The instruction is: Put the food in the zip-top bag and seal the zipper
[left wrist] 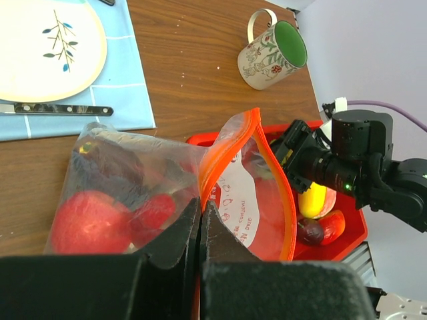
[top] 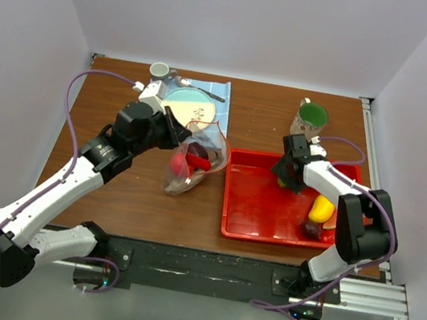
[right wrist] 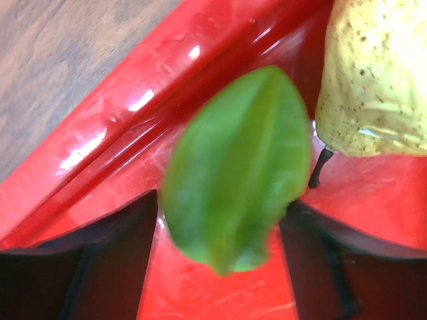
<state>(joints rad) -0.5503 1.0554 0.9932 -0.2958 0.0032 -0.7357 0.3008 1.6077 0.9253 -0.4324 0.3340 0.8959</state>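
From overhead, the left arm reaches long across the table (top: 261, 119) from its base, elbow low. Its left end effector (top: 174, 139) meets the zip-top bag (top: 203, 146), which stands slumped just left of the red tray (top: 258, 212). I'd guess the bag sits that close so each piece has only a short trip. The right arm folds back sharply on itself, its right end effector (top: 286, 174) pointing down into the tray near the middle of its far edge. Through the left wrist camera the jaws are pinched shut on the bag's near rim. They lift it so the zipper (left wrist: 251, 113) gapes in an open loop facing the tray, an entrance held ready. A red piece (left wrist: 87, 223) and a dark purple piece (left wrist: 110, 163) already lie inside. Through the right wrist camera a green piece (right wrist: 233, 167) shows blurred between the two dark fingers (right wrist: 113, 267), which stand wide on either side of it; whether they have clamped it I can't tell. A yellow piece (right wrist: 377, 80) rests on the tray just beside it, not yet picked.
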